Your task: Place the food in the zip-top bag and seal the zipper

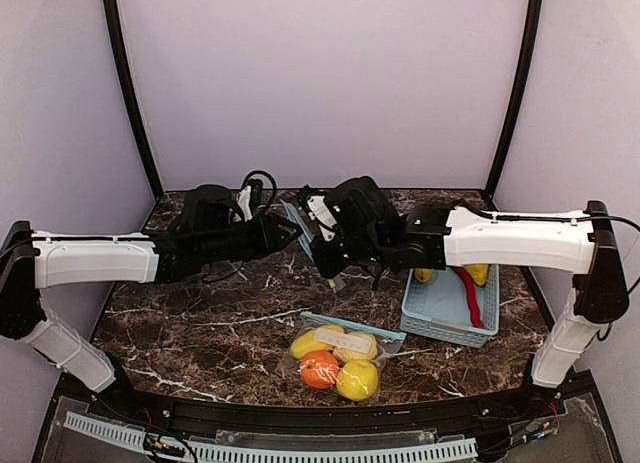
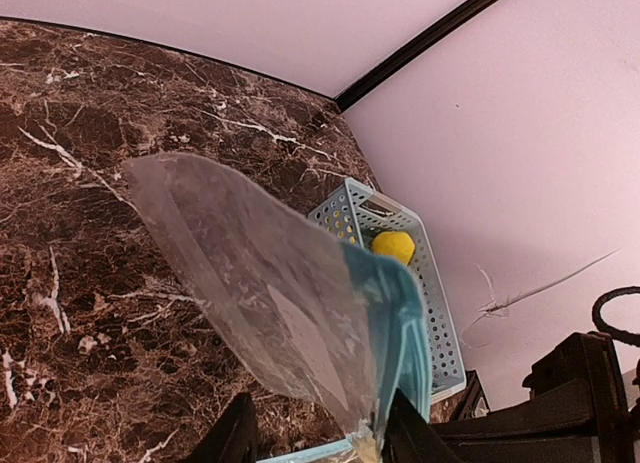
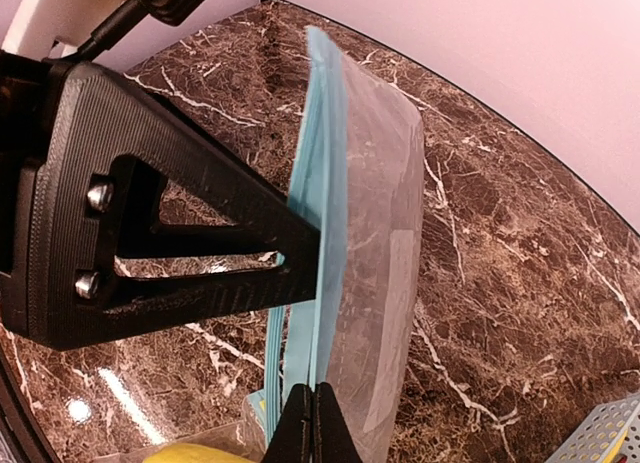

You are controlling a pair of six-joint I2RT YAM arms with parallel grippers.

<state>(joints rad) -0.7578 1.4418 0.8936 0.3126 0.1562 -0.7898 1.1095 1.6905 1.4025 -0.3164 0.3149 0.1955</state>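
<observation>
Held in mid-air over the dark marble tabletop point(image 1: 200, 313): empty clear-film zip-top bag point(image 3: 370, 233) with pale blue zipper strip point(image 3: 325, 183). Right gripper point(image 3: 315, 418) pinched together on the bag's edge, at the strip. Left gripper point(image 2: 322, 423) apart, strip between the jaws, one finger point(image 3: 70, 143) touching the blue band; no clamp seen there.

Bag handling, estimated: very light, limp, slick film; likely to fold or slip if taken by the clear wall. Best hold: the stiffer zipper strip, one lip per gripper, to spread the mouth.

Food point(image 1: 357, 380) handling, estimated: glossy, rounded, apparently rigid; prone to rolling and squirting out of a pinch. Best hold: across the middle.

Containers: second clear zip-top bag point(image 1: 380, 330) flat near the front edge, holding several glossy yellow fruits point(image 1: 312, 341) and one round orange point(image 1: 320, 369); zipper state unreadable. Pale blue slatted plastic basket point(image 1: 425, 318) at right, holding a slim red chili point(image 1: 468, 295) and two yellow pieces point(image 1: 478, 273).
</observation>
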